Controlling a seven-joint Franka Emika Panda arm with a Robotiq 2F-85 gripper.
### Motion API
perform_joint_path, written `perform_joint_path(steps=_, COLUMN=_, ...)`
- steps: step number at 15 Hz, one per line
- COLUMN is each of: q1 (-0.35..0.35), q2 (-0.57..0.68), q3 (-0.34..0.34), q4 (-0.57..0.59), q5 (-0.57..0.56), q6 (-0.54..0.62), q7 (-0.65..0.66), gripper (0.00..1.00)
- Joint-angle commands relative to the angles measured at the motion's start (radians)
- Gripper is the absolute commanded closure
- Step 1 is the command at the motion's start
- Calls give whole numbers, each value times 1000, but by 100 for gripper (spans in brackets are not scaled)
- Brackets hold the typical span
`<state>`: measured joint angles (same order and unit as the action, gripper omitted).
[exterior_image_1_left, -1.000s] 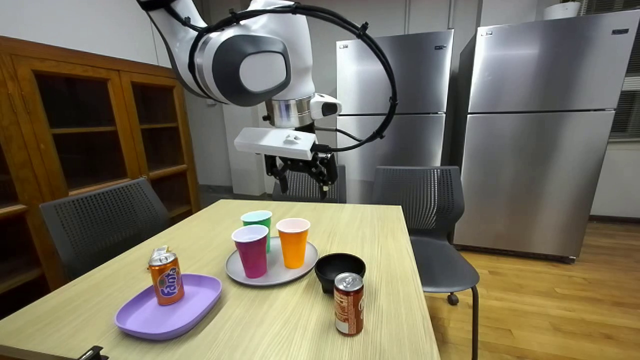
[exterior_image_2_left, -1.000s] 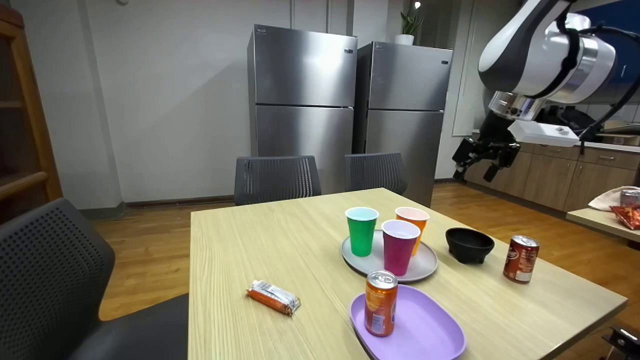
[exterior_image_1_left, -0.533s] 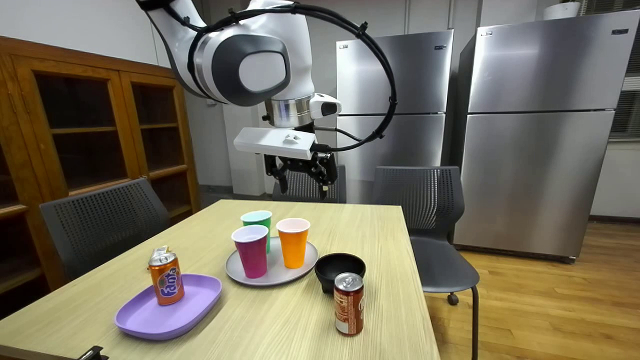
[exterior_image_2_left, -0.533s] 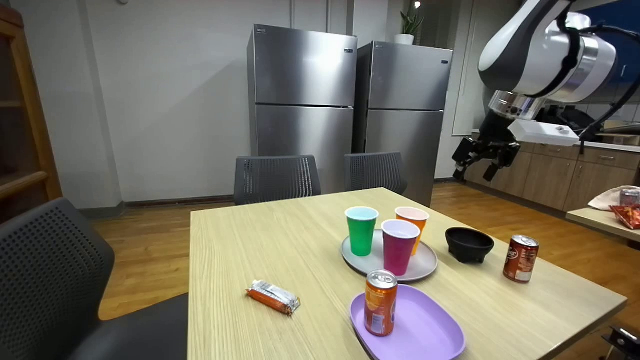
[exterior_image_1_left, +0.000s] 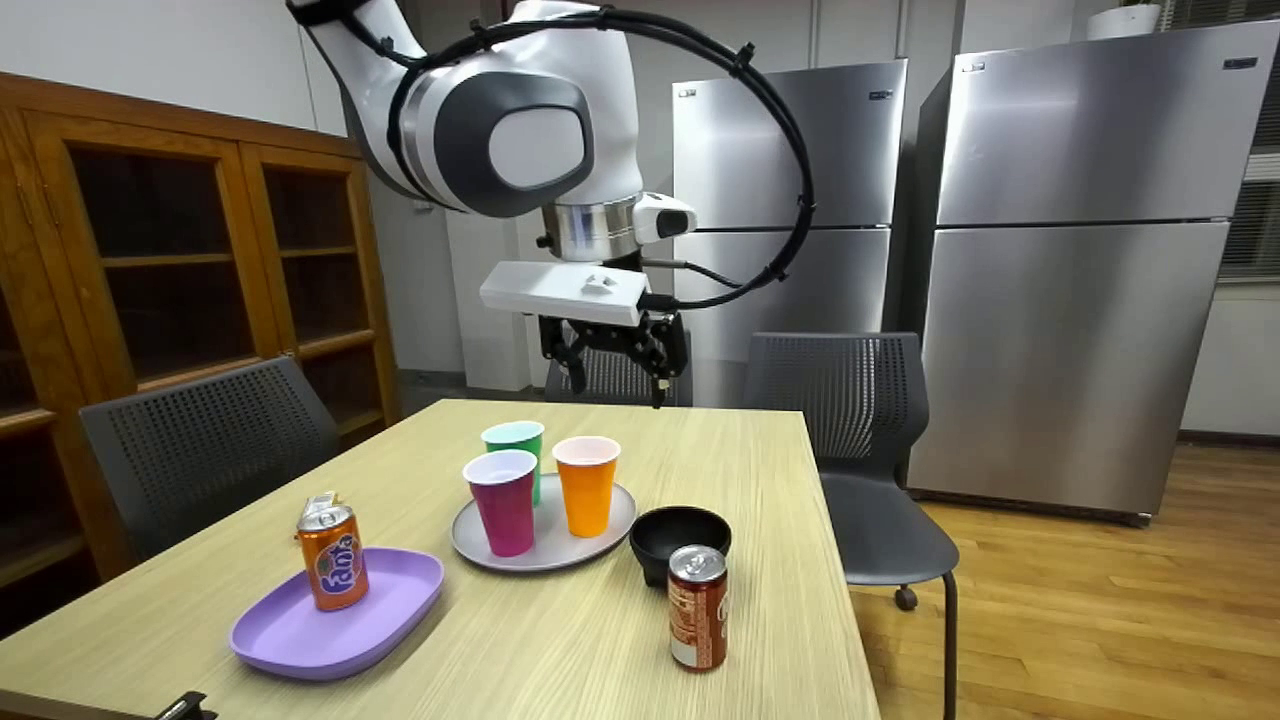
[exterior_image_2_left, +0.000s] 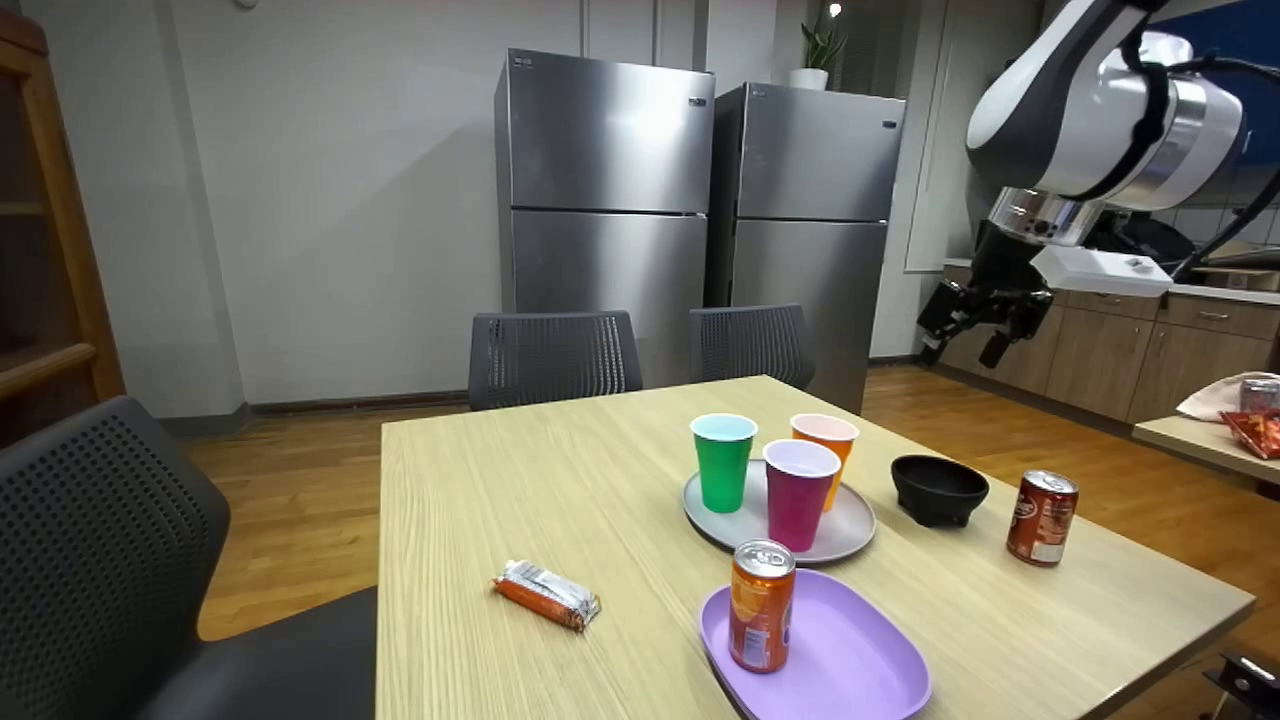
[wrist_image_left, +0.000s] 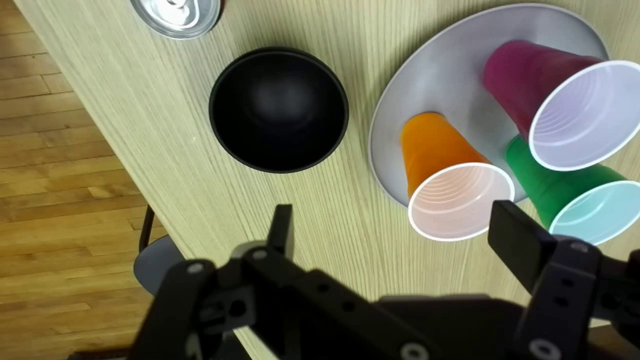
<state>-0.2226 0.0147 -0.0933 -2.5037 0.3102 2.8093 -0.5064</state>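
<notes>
My gripper (exterior_image_1_left: 618, 392) hangs in the air above the table, its fingers spread wide with nothing between them, as the wrist view (wrist_image_left: 392, 205) also shows. Below it, three cups stand on a grey plate (wrist_image_left: 395, 135): an orange cup (wrist_image_left: 440, 150), a purple cup (wrist_image_left: 525, 85) and a green cup (wrist_image_left: 540, 175). The orange cup's rim appears between the fingers in the wrist view, apart from them. Beside the plate sits a black bowl (wrist_image_left: 278, 110), bare inside. A dark red can (exterior_image_1_left: 698, 610) stands upright close to the bowl.
An orange Fanta can (exterior_image_2_left: 762, 610) stands on a lilac tray (exterior_image_2_left: 850, 650). A wrapped bar (exterior_image_2_left: 547, 594) lies on the table (exterior_image_2_left: 520, 480). Dark chairs (exterior_image_1_left: 840, 400) surround it, with two steel refrigerators (exterior_image_2_left: 610, 200) behind and a wooden cabinet (exterior_image_1_left: 180, 260) along the wall.
Over the last half second the arm and gripper have shifted a little to the right and slightly down in both exterior views. Cups, bowl, cans and tray have stayed put.
</notes>
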Motion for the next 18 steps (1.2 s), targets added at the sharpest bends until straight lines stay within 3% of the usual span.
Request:
perform_joint_path(steps=1, q1=-31, q2=-13, q3=-35, q4=7, q5=18, q6=-61, q7=-128, gripper=0)
perform_joint_path(steps=8, q1=-48, q2=-2, q3=-119, q4=17, q5=0, q6=-158, q7=-324, gripper=0)
perform_joint_path(steps=18, q1=-48, q2=88, q3=-145, q4=16, q5=12, q6=-87, q7=-408, gripper=0)
